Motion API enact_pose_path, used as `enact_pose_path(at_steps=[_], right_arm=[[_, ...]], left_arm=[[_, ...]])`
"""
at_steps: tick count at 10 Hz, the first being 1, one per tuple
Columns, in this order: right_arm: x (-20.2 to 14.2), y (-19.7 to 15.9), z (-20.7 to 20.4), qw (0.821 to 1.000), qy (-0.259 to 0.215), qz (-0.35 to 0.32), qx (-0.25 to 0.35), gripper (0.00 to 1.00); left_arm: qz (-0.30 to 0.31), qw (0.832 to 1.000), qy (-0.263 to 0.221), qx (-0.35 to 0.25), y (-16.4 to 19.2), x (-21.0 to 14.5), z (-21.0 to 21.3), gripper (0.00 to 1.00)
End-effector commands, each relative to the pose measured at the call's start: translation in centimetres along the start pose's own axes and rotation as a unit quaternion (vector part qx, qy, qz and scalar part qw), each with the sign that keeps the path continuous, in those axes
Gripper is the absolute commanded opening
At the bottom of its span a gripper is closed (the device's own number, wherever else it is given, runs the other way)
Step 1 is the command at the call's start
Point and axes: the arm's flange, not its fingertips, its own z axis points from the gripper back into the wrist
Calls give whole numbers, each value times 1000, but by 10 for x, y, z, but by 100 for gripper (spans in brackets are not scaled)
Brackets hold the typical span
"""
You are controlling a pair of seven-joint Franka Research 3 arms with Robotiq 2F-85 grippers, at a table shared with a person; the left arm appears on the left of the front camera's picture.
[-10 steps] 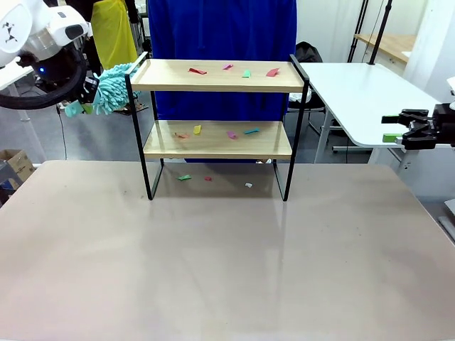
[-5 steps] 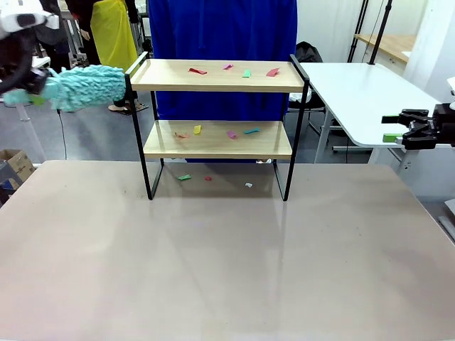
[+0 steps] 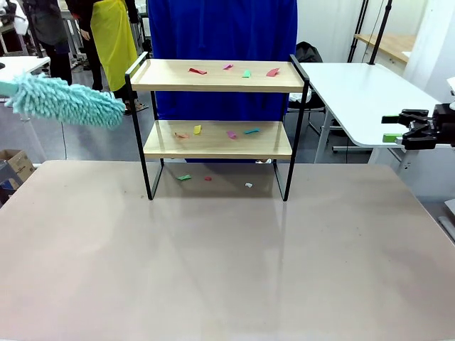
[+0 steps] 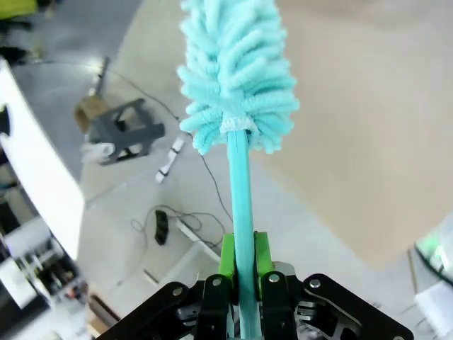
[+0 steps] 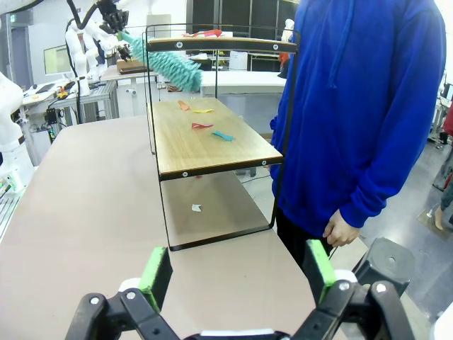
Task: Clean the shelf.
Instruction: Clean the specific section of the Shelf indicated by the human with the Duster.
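Observation:
The shelf [image 3: 217, 106] stands at the far middle of the beige tabletop, two wooden boards in a black frame. Coloured paper scraps [image 3: 246, 73] lie on its top board, more [image 3: 231, 133] on the lower board and a few [image 3: 184, 177] on the table under it. A turquoise fluffy duster [image 3: 67, 101] hangs in the air left of the shelf, its tip near the left frame post. My left gripper [image 4: 241, 283] is shut on the duster's handle [image 4: 239, 184]. My right gripper [image 3: 389, 128] hovers open and empty off the table's right side, facing the shelf [image 5: 212, 145].
A person in a blue hoodie [image 3: 224, 42] stands right behind the shelf, one hand [image 5: 343, 230] hanging down. A white table [image 3: 362, 92] stands at the back right. The beige tabletop [image 3: 227, 256] spreads wide in front of the shelf.
The left arm has drawn out of the picture to the left. The duster has swung from bunched at the shelf's top left corner to stretched out, pointing at the shelf. The right arm is still.

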Motion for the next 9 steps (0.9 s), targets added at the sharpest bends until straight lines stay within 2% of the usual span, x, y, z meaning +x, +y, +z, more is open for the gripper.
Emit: enact_pose_path(at_steps=[1,2,4,6,7,9], right_arm=[[3,1,-1,1000,0,3,2,100],[3,1,-1,1000,0,3,2,100],[3,1,-1,1000,0,3,2,100],[3,1,-1,1000,0,3,2,100],[3,1,-1,1000,0,3,2,100],[3,1,-1,1000,0,3,2,100]], left_arm=[[-140,990,21,-7,-14,-16,11,13],[-175,983,25,-40,-28,-20,16,13],[-270,959,43,-77,-47,-28,25,13],[-332,935,39,-119,-79,-27,29,13],[-351,930,34,-107,-92,-25,29,13],[-353,925,7,-137,-104,-21,23,13]])
